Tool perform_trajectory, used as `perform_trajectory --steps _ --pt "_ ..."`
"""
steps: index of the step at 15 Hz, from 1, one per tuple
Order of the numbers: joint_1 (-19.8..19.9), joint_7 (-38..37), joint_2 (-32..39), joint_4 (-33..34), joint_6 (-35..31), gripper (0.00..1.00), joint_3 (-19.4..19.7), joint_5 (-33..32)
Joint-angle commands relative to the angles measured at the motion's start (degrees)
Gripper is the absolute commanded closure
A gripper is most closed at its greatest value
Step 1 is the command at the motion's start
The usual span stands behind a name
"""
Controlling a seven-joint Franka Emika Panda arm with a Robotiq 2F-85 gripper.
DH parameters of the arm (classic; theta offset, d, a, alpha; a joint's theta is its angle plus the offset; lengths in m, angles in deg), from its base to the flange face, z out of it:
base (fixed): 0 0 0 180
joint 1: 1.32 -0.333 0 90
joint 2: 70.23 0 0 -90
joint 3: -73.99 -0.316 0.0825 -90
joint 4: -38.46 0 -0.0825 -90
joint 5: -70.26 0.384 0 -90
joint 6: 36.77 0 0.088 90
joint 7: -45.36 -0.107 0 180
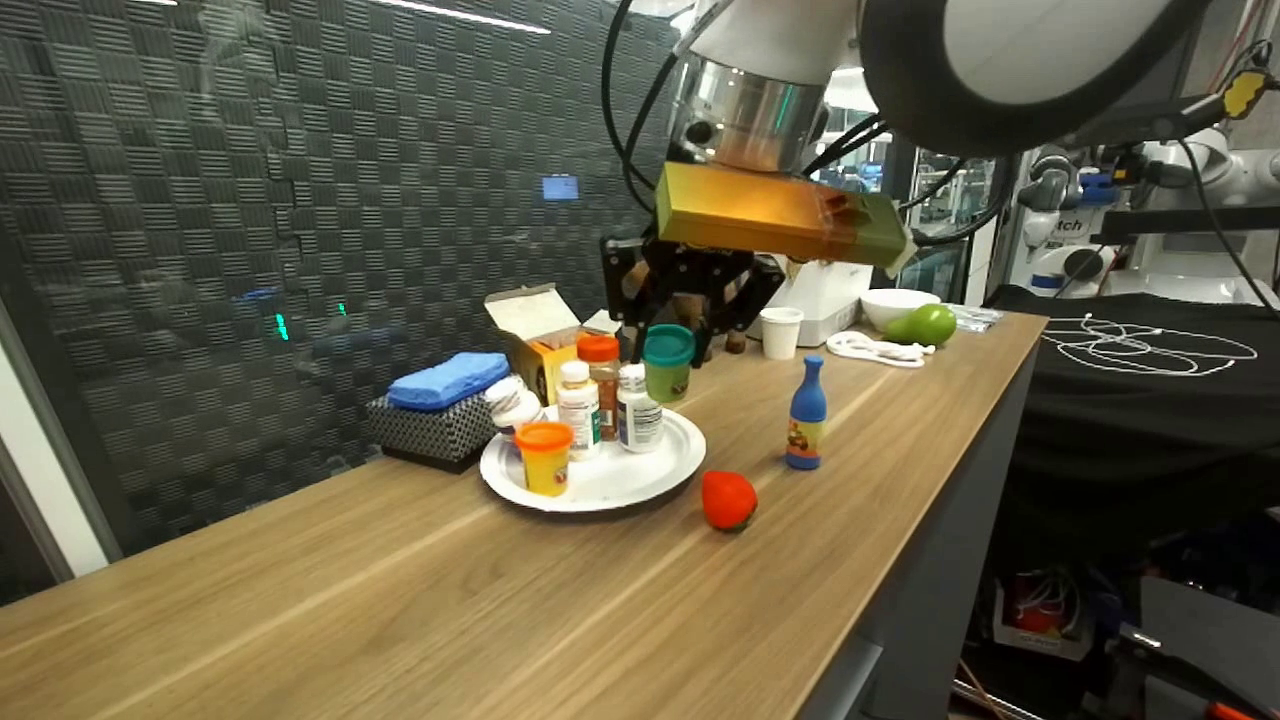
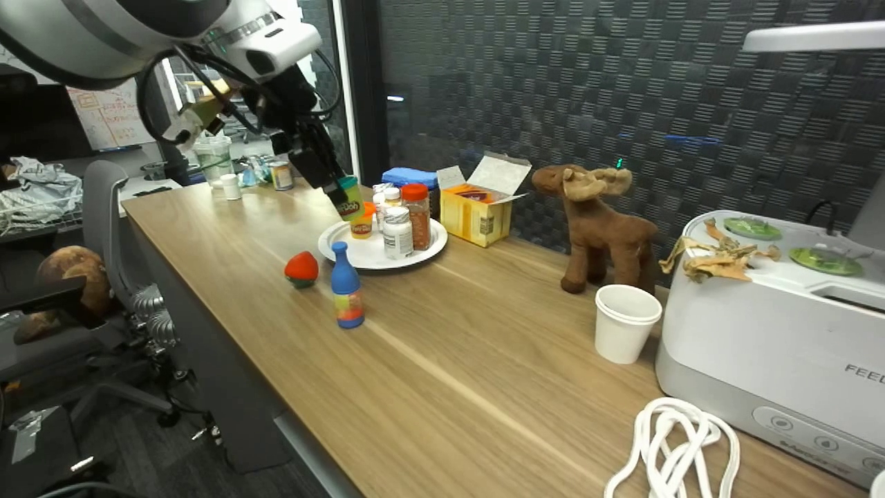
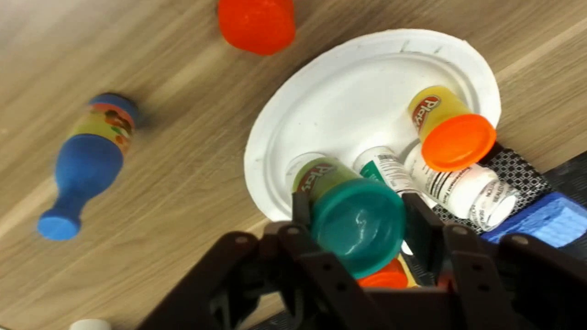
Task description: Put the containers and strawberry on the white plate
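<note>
The teal tub (image 1: 667,366), probably light, stiff and best held by its sides, is gripped by the end effector (image 3: 358,210).

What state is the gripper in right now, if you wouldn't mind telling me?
Gripper: closed, holding the teal tub between its fingers.

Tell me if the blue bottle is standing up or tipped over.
Upright: the blue bottle stands on its base on the wooden counter, neck up, in both exterior views.
</note>
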Motion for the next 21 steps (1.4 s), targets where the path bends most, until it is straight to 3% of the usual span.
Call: perform_trajectory --steps 1,6,8,10,21 --pt "-1.9 15.0 4.8 2.4 -7.5 0.72 2.0 10.9" --pt "-3.3 36.7 8.9 4.4 -7.0 0.72 0.6 31.2" --pt "-3.5 42.9 9.4 5.2 -5.2 0.72 0.5 36.2" --pt "-3.5 45.7 9.4 5.4 -3.7 0.72 1.0 37.5" --pt "-2.9 45.4 10.0 6.6 4.0 0.72 5.2 32.3"
